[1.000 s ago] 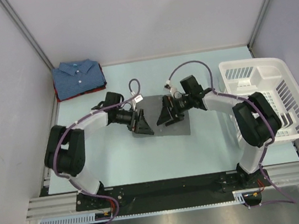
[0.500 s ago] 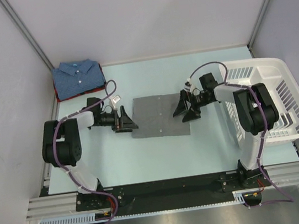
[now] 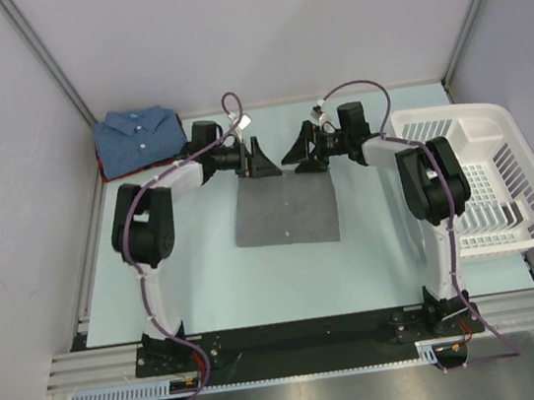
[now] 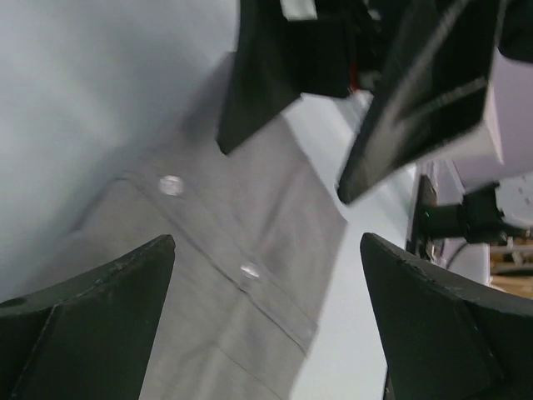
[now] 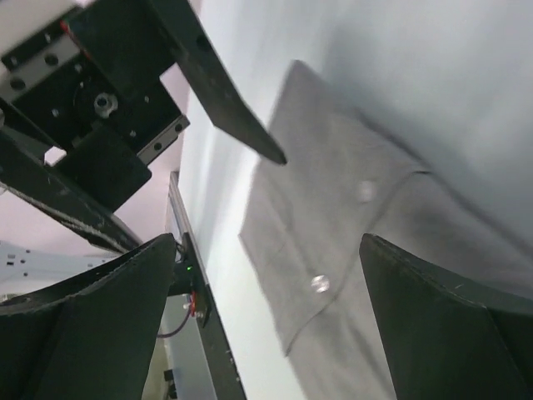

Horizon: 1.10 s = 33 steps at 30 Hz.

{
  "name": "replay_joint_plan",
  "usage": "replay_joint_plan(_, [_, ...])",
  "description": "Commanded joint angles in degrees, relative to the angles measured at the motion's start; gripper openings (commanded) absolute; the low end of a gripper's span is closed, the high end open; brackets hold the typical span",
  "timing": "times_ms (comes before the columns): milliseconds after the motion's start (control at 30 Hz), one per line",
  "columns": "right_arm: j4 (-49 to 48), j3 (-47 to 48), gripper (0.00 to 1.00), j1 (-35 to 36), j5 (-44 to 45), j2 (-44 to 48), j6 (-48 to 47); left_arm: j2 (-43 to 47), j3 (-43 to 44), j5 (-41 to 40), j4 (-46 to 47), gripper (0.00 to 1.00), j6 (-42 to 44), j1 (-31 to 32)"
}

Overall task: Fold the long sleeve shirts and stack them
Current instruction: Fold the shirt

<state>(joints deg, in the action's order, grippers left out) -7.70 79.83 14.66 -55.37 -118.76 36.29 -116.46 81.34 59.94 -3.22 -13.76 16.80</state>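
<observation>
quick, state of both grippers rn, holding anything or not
Left gripper: open, holding nothing, at the far edge of the grey shirt.
Right gripper: open, holding nothing, at the same edge.

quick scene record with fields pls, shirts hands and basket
grey shirt: folded flat, table centre
blue shirt: folded, far left corner, on top of the dark red shirt
left hand: open, holding nothing, at the grey shirt's far edge
right hand: open, holding nothing, facing the left hand
basket: white, right side
stacking: grey shirt not yet on the pile
</observation>
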Motion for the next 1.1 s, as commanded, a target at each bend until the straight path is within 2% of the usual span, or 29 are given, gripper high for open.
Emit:
replay_joint_plan(0, [-3.1,2.1,0.97,-0.8,1.7,-6.7,-0.2,-9.2,3.7,-3.5,9.7,0.99,-14.2,-1.4])
replay_joint_plan(100, [2.7,4.3,0.95,-2.5,3.1,-10.4,-5.5,-11.7,-1.1,-4.8,16.0,0.99,-20.4,-4.0])
replay_joint_plan(267, [7.3,8.1,0.94,-4.3,6.5,-13.7,-9.8,-9.6,-7.1,-6.6,16.6,0.99,-20.5,-9.4])
replay_joint_plan(400, [12.6,15.6,0.93,-3.8,7.9,-16.8,-13.6,-4.7,-10.8,-7.4,14.7,0.99,-16.4,-13.1])
replay_joint_plan(533, [19.0,28.2,0.92,-1.3,8.4,-18.1,-19.3,3.6,-14.1,-9.2,12.4,1.00,-10.8,-15.6])
replay_joint_plan(667, [25.5,37.8,0.91,0.7,12.0,-15.5,-26.7,11.2,-14.3,-13.3,3.7,0.99,-2.6,-16.6])
replay_joint_plan(733, [28.3,39.0,0.90,2.1,14.4,-12.1,-30.7,15.6,-14.9,-15.5,0.9,0.99,-1.0,-17.3])
replay_joint_plan(867, [38.2,38.0,0.88,10.4,23.3,-6.4,-47.0,20.2,-14.0,-18.3,-3.7,0.99,1.0,-20.8])
replay_joint_plan(933, [41.6,36.0,0.82,14.0,25.6,-4.6,-49.9,20.3,-13.0,-18.5,-7.9,1.00,1.0,-22.7])
replay_joint_plan(1067, [43.0,30.0,0.67,21.9,30.3,-1.1,-54.4,22.0,-14.2,-17.2,-9.2,0.99,0.8,-25.1])
